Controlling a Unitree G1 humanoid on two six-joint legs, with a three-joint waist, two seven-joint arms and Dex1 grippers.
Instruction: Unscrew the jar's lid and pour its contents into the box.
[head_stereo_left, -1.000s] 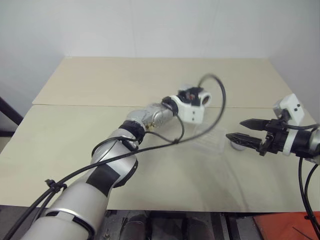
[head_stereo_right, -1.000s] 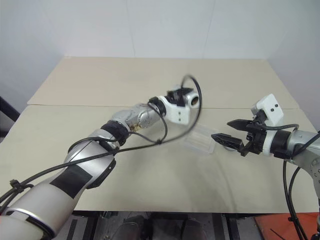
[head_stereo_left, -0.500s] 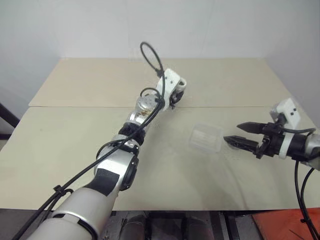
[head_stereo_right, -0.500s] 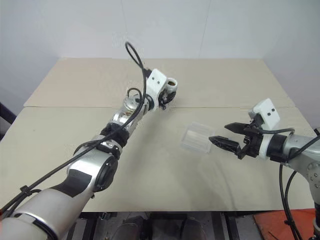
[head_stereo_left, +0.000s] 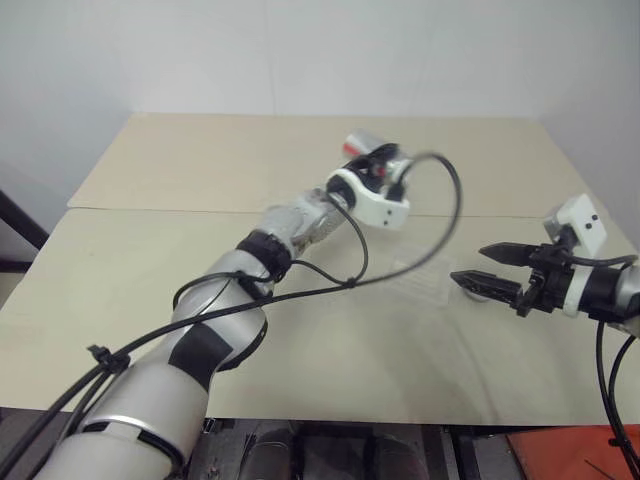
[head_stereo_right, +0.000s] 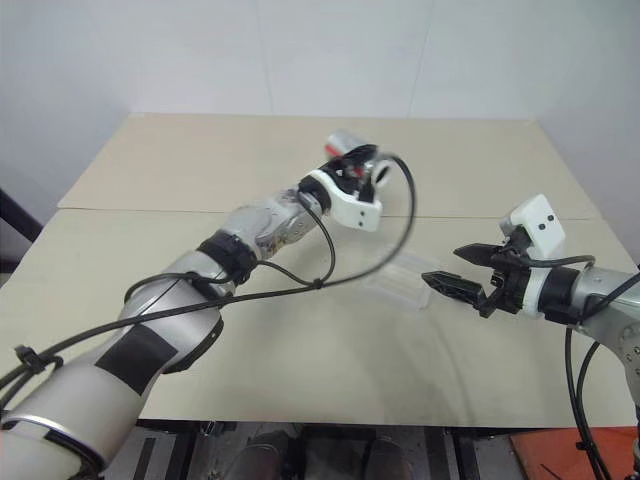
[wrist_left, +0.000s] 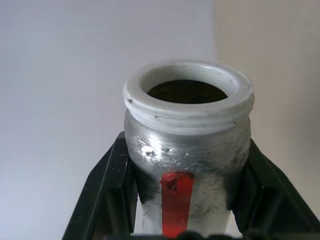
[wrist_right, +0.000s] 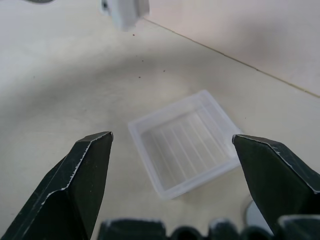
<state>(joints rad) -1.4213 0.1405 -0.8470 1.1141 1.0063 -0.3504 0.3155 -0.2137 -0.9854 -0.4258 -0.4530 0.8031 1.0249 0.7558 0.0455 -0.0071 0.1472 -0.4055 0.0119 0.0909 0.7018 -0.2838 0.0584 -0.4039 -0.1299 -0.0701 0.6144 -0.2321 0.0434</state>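
Left gripper (wrist_left: 187, 220) raised above the pale tabletop (head_stereo_left: 200, 170) toward its far half, black fingers (wrist_left: 107, 195) clamped on either side of the jar (wrist_left: 187, 150). Jar lidless, white threaded mouth open and pointing away from the wrist; vertical red stripe (wrist_left: 176, 200) on the scuffed silver wall facing the wrist camera. Interior dark at the mouth; contents not discernible. In the head views, jar (head_stereo_right: 345, 145) seen roughly level, projecting past the white wrist housing (head_stereo_right: 345, 205), with a black cable (head_stereo_left: 440, 215) looping from the arm above the table. Box (wrist_right: 187, 142), a shallow clear ribbed tray with rounded corners, resting flat on the tabletop, below and to the right of the held jar and well apart from it; nothing discernible inside it. Right gripper (head_stereo_left: 470, 265) hovering well above the table at the right, jaws spread wide and holding nothing, tips pointing left toward the box and just short of its near right edge. In the right wrist view, box framed between the two spread black fingers (wrist_right: 82, 180). Small grey rounded object (head_stereo_left: 478, 297) on the table just beneath the right gripper's lower finger, possibly the lid, though too hidden to confirm. Seam (head_stereo_left: 150, 210) between two tabletop panels running across the surface behind the box.
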